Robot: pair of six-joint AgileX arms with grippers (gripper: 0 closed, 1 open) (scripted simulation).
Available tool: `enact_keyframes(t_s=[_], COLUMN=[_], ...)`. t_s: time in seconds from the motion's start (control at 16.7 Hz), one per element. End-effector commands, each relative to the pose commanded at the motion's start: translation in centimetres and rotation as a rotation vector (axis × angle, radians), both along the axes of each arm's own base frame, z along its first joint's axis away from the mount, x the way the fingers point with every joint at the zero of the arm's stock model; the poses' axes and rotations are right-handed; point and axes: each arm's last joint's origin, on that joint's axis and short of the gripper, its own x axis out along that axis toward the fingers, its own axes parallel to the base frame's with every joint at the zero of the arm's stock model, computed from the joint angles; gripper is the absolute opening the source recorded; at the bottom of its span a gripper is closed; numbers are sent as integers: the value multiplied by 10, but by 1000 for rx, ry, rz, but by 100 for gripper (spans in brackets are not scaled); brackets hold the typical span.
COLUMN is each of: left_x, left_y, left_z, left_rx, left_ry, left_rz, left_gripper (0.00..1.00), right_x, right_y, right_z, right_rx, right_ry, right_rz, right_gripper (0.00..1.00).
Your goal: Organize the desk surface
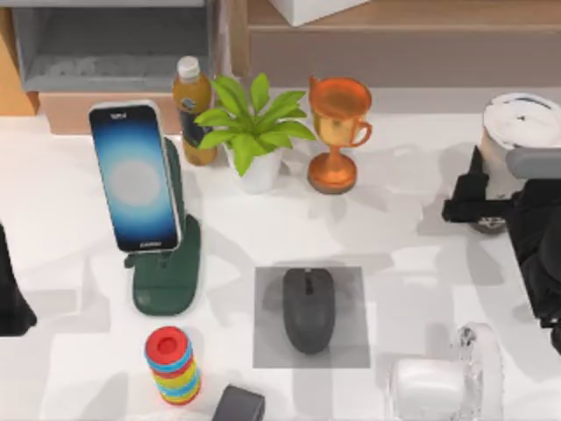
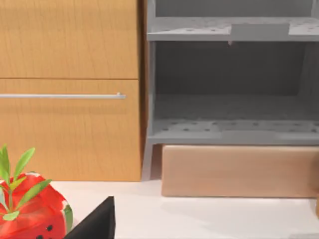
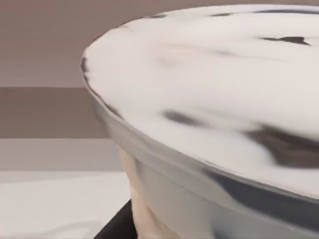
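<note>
1. Starting at the 6 o'clock edge of the desk surface (image 1: 403, 175), we see a stack of coloured rings (image 1: 173, 365), a dark box (image 1: 238, 404) just beside it, and a clear glass mug (image 1: 469, 373) toward 5 o'clock.
2. At the centre, a dark mouse (image 1: 308, 309) lies on a grey mat (image 1: 267, 342), its long axis running from 6 to 12 o'clock.
3. Toward 9 o'clock, a phone (image 1: 134, 175) leans on a green stand (image 1: 166, 281). Our left arm (image 1: 10, 294) is parked at the 9 o'clock edge, well apart from everything. We cannot tell whether its pincer is clenched or released.
4. At 3 o'clock, our right pincer (image 1: 480, 197) sits against a white lidded cup (image 1: 523, 123). The cup stands upright and lies toward 1 o'clock from the pincer, looming close in the right wrist view. We cannot tell whether the pincer is grasping it or merely beside it.
5. We judge the cup to be the item in hand, with the right arm far nearer to it.
6. Along the 12 o'clock edge stand a bottle (image 1: 192, 105), a potted plant (image 1: 254, 132) and a trophy (image 1: 337, 132), with wooden shelving (image 1: 394, 39) behind.
</note>
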Motion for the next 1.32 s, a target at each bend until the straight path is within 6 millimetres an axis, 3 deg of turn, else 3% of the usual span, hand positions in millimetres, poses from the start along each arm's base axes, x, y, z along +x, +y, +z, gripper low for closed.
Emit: enact_keyframes(t_s=[0.3,0.6,0.96,1.32], left_x=[0,0,0,0], left_y=[0,0,0,0], left_z=[0,0,0,0], left_rx=[0,0,0,0], left_ry=[0,0,0,0], left_rz=[0,0,0,0], left_gripper=[100,100,100,100], right_x=[0,30,82,130], right_y=[0,-13,-56,-112], right_z=[1,42,109,145], right_rx=[1,47,39,-10], right_ry=[0,-171,-317,-239], right_rz=[0,-59,-129,-123], right_gripper=[0,0,0,0])
